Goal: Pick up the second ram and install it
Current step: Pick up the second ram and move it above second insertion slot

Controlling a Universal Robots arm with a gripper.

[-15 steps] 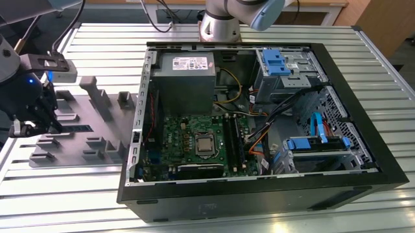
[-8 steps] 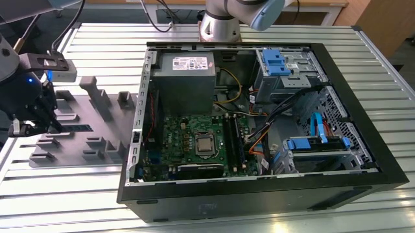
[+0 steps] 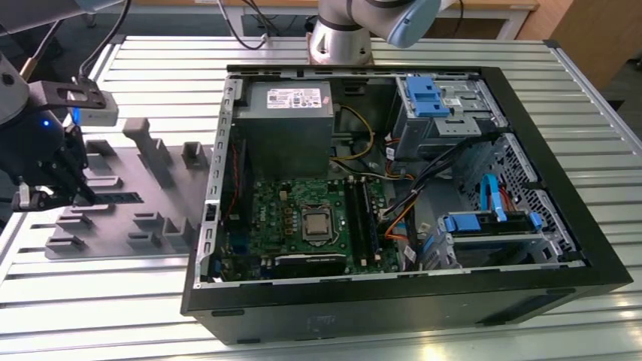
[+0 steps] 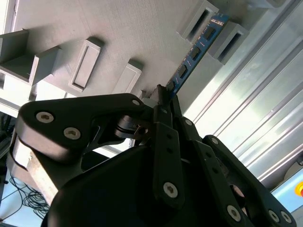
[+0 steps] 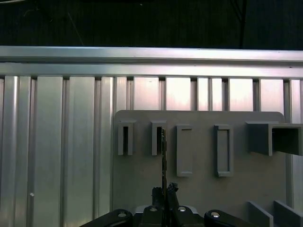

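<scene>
The second ram (image 4: 191, 54) is a thin blue-green board with black chips, held by one end in my gripper above the grey holder tray (image 4: 118, 28). In the exterior view the ram (image 3: 122, 197) is a dark strip above the tray (image 3: 150, 226), at that view's left. My gripper (image 3: 83, 197) is at the end of the strip. In both wrist views the fingertips (image 4: 162, 94) close on the near end of the stick. The ram (image 5: 164, 156) appears edge-on, running from the gripper (image 5: 164, 190) out over the tray (image 5: 199, 118).
An open black computer case (image 3: 561, 173) lies at the exterior view's right, with the green motherboard (image 3: 291, 218), its long black slots (image 3: 359, 218), a grey power supply (image 3: 286, 113) and blue drive bays (image 3: 431, 94). Upright grey blocks (image 3: 150, 147) rise from the tray. The table is ribbed metal (image 3: 80, 301).
</scene>
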